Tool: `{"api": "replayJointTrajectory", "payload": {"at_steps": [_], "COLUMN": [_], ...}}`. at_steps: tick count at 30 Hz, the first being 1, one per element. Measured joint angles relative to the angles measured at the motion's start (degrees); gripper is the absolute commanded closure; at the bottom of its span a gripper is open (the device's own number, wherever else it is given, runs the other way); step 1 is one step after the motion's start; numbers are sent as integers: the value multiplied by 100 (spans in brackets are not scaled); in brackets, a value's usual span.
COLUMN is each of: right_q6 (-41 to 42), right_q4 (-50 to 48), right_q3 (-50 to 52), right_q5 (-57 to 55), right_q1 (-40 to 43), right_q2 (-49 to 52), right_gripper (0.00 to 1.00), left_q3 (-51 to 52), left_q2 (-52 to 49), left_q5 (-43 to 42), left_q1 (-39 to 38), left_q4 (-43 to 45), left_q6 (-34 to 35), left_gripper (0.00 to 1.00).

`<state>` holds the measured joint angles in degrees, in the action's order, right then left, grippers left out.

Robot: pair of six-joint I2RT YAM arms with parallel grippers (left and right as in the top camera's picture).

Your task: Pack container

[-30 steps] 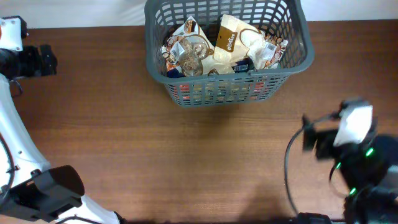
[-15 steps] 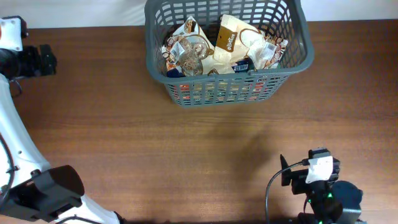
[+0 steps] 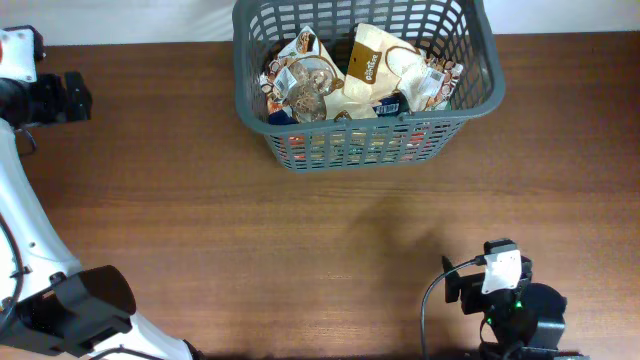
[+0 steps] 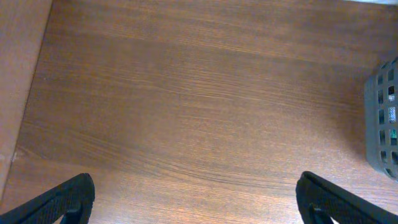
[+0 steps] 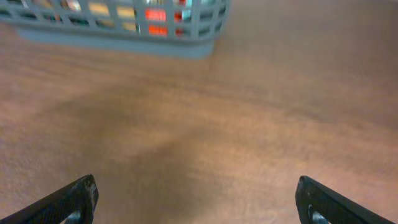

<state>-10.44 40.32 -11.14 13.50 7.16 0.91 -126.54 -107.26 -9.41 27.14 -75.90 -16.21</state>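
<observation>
The container [image 3: 368, 150] is a dark grey slotted basket at the table's far centre. It holds several snack packets [image 3: 345, 75], white, tan and brown. Its wall shows at the right edge of the left wrist view [image 4: 382, 118] and at the top of the right wrist view [image 5: 124, 18]. My left gripper [image 3: 75, 97] is at the far left, well away from the basket, open and empty over bare wood [image 4: 196, 179]. My right gripper [image 3: 452, 285] is low at the front right, open and empty, facing the basket from a distance [image 5: 196, 181].
The brown wooden table [image 3: 300, 230] spans the view. The table's left edge runs along the left of the left wrist view [image 4: 28, 93]. The left arm's white links and dark base [image 3: 70, 310] stand at the front left.
My right arm has pulled back from the right middle of the table to the front right edge and folded low. The left arm and the basket have not moved.
</observation>
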Motion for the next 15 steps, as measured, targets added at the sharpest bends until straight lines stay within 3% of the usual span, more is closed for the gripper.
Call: {"api": "replayJointTrajectory", "payload": {"at_steps": [15], "right_q6": [-4], "right_q4": [9], "right_q3": [120], "right_q5": [-4], "right_q1": [0], "right_q2": [0], "right_gripper": [1], "left_q3": [0], "left_q2": [0], "left_q5": [0], "left_q1": [0], "left_q4": [0], "left_q6": [0], "left_gripper": [1]}}
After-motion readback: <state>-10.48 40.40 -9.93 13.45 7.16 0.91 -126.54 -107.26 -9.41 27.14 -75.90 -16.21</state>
